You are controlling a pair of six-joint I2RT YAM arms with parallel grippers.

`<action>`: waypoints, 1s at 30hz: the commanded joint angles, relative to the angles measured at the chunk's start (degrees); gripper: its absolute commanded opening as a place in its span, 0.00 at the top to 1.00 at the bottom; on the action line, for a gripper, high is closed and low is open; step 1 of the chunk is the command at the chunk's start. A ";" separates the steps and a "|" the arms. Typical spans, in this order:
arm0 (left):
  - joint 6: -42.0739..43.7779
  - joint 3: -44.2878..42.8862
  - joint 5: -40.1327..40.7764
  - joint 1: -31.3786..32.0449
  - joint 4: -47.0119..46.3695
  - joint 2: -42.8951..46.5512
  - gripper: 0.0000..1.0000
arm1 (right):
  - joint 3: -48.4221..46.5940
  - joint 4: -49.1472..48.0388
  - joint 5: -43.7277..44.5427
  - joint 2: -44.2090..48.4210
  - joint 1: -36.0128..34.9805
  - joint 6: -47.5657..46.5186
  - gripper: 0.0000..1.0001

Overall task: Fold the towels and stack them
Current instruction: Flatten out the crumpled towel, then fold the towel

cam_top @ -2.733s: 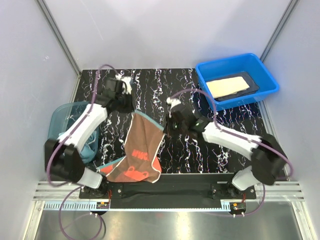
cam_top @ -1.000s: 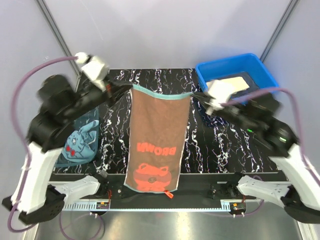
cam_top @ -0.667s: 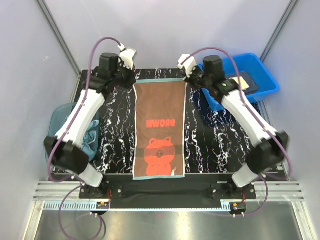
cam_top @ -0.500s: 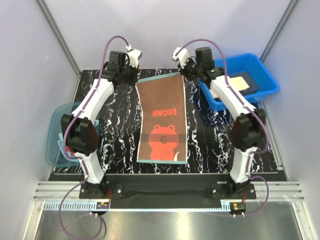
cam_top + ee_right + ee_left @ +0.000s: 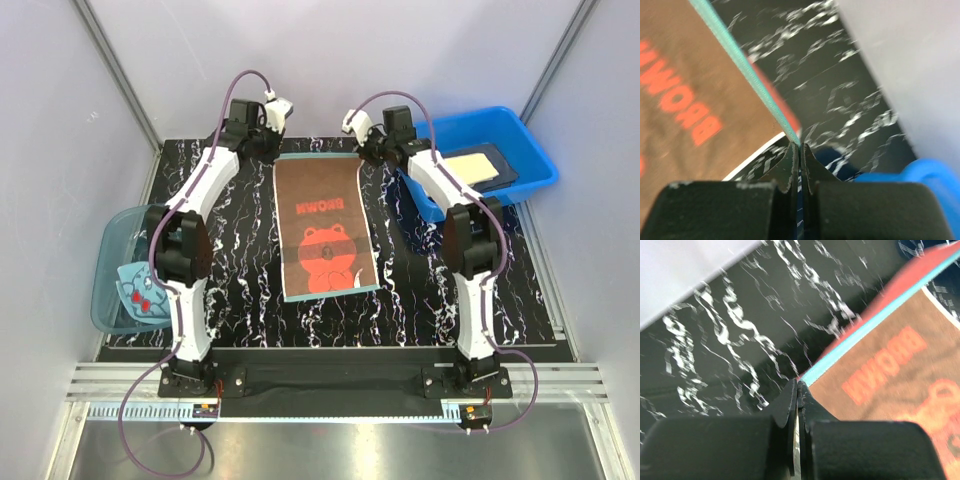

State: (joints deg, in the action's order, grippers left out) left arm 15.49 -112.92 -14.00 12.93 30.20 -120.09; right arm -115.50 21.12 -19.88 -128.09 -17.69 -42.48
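The brown towel lettered "BROWN" with a teal edge (image 5: pixel 322 226) is spread lengthwise over the black marbled table (image 5: pixel 420 290). My left gripper (image 5: pixel 273 152) is shut on its far left corner (image 5: pixel 807 380). My right gripper (image 5: pixel 362 152) is shut on its far right corner (image 5: pixel 795 137). Both arms reach to the table's far edge. A pale yellow towel (image 5: pixel 468 168) lies on a dark slate-blue one (image 5: pixel 502 172) in the blue bin. A light teal towel (image 5: pixel 140 295) lies in the translucent teal tub.
The rigid blue plastic bin (image 5: pixel 478 127) stands at the far right, its edge showing in the right wrist view (image 5: pixel 920 172). The translucent teal tub (image 5: pixel 112 262) sits at the left edge. Grey walls close in the back and sides.
Both grippers lifted the brown towel by its corners, spread it, then carried it toward the far edge; it now lies flatter and farther back on the table.
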 commanded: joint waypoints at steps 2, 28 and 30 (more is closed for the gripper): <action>2.71 10.05 0.12 0.08 -3.03 9.78 1.00 | 14.73 -7.40 -0.15 13.11 0.99 -3.22 1.00; -1.16 43.66 5.21 10.45 0.39 34.13 1.00 | 54.32 -5.31 -3.15 40.90 -2.69 8.81 1.00; -1.77 45.06 5.39 11.24 0.74 35.10 1.00 | 54.94 -4.69 -3.06 41.43 -3.31 9.87 1.00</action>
State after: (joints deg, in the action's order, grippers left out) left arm 14.55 -69.56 -12.82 23.81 29.87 -88.47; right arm -61.30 15.55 -25.04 -89.80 -20.64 -34.81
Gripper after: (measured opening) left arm 0.008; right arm 0.013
